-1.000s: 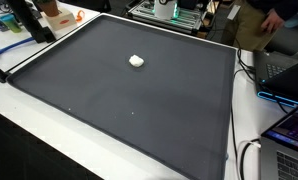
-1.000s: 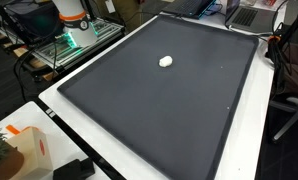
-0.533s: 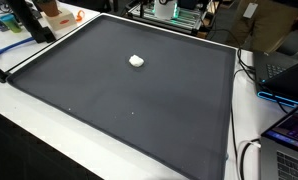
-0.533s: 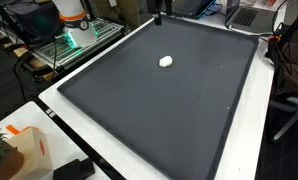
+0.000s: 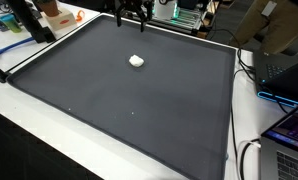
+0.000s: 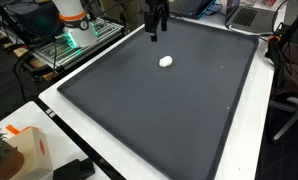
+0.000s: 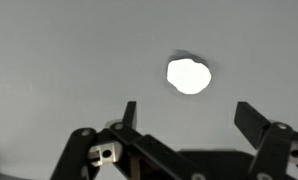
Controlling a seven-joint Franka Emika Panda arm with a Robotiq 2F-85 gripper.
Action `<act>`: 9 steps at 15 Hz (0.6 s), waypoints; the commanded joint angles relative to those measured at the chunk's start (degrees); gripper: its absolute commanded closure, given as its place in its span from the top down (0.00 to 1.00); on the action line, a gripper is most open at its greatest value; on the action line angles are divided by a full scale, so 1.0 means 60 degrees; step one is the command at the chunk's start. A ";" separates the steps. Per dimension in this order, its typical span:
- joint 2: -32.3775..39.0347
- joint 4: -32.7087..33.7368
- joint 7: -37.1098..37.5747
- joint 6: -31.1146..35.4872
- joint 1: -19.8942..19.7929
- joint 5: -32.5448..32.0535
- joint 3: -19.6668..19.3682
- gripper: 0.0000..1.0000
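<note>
A small white lump (image 5: pixel 136 61) lies on the far half of a dark grey mat (image 5: pixel 139 115). It also shows in the other exterior view as the white lump (image 6: pixel 166 61) on the mat (image 6: pixel 169 115). My gripper (image 5: pixel 133 19) hangs open above the mat's far edge, short of the lump and apart from it; the gripper (image 6: pixel 156 32) comes down from the top of that frame. In the wrist view the gripper (image 7: pixel 189 118) has its two dark fingers spread wide with nothing between them, and the white lump (image 7: pixel 188 75) sits just beyond the fingertips.
The mat lies on a white table (image 5: pixel 49 125). Laptops and cables (image 5: pixel 284 75) crowd one side, and a person (image 5: pixel 274 22) stands behind. A black post (image 5: pixel 31 20) and an orange item (image 5: pixel 59 14) stand at a far corner. The robot base (image 6: pixel 73 22) and a box (image 6: pixel 27 150) flank the table.
The arm has come into both exterior views from the far edge, lowering toward the white lump. The lump has not moved.
</note>
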 commanded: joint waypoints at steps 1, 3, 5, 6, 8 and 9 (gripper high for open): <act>0.0264 -0.0422 -0.0190 0.1193 0.0093 0.0353 -0.0051 1.00; 0.0503 -0.0767 -0.0611 0.2225 0.0100 0.0713 -0.0081 1.00; 0.0657 -0.1360 -0.1007 0.3540 0.0052 0.0742 -0.0082 1.00; 0.0816 -0.1646 -0.1284 0.4263 0.0022 0.0724 -0.0080 1.00; 0.1031 -0.2270 -0.1992 0.5542 -0.0107 0.0796 0.0025 1.00; 0.0986 -0.2682 -0.2661 0.6163 -0.0196 0.1176 0.0264 1.00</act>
